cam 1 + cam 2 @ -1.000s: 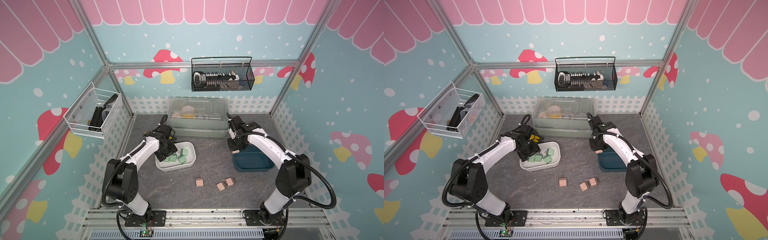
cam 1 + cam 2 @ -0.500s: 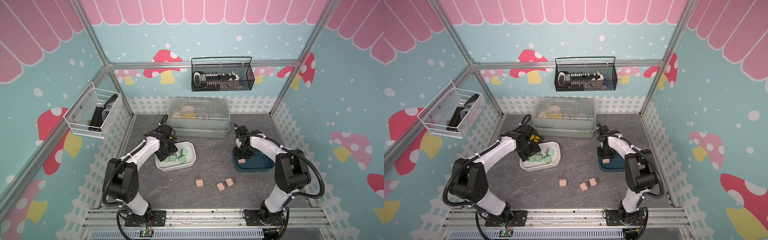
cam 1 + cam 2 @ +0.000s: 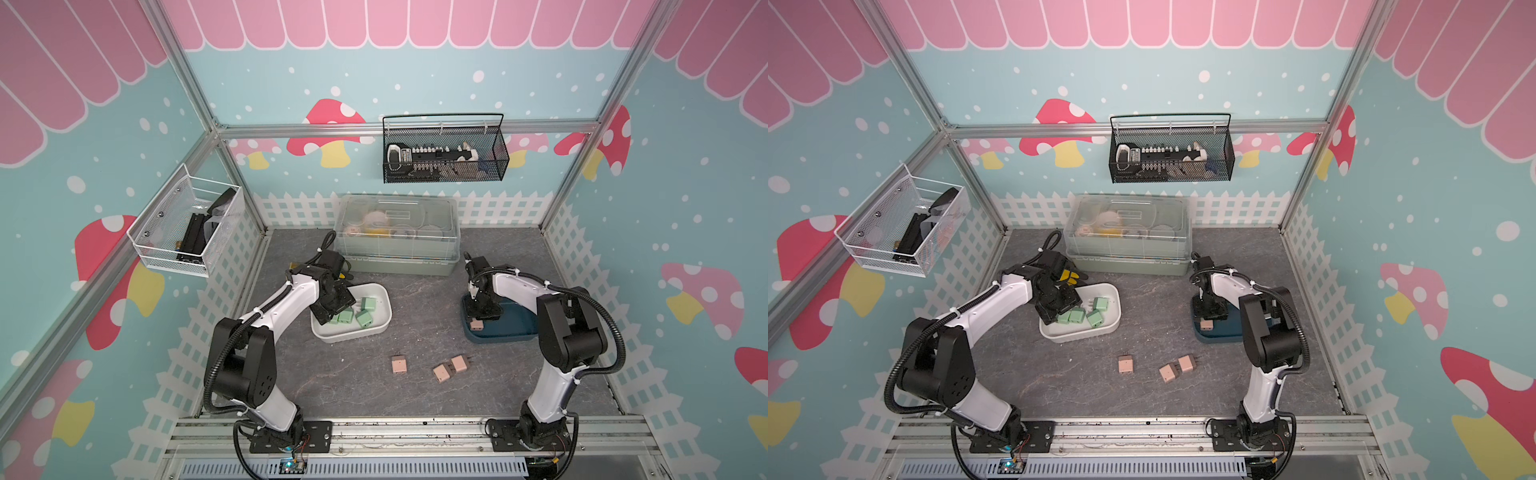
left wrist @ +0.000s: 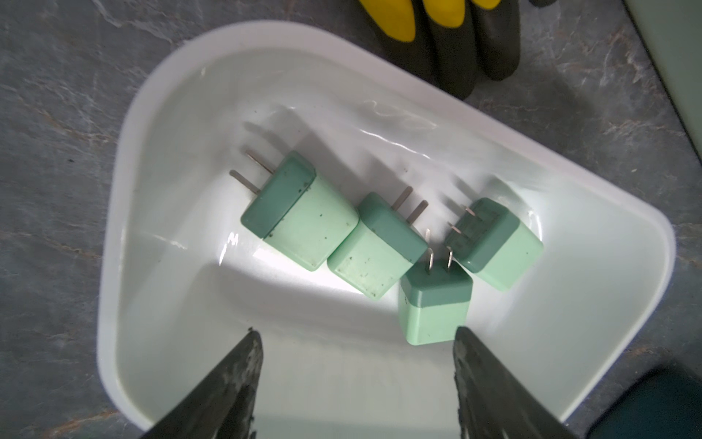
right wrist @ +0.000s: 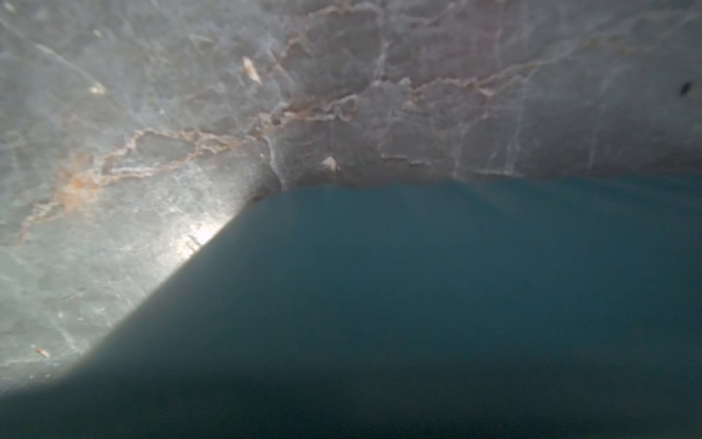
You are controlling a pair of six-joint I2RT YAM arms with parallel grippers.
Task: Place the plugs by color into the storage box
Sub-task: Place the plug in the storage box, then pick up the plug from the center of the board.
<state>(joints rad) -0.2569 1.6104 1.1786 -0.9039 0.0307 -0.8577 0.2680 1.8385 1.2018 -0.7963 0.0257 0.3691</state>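
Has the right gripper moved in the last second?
Yes. The right gripper has come away from the lidded box toward the front, into the teal tub, pink plug at its tip.

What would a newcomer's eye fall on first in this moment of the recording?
Four mint green plugs lie clustered in the white tub, with the left gripper open over them. Three salmon pink plugs lie loose on the grey table, nearer the arm bases. A fourth pink plug sits in the dark teal tub, right under the right gripper; whether it is gripped cannot be told.
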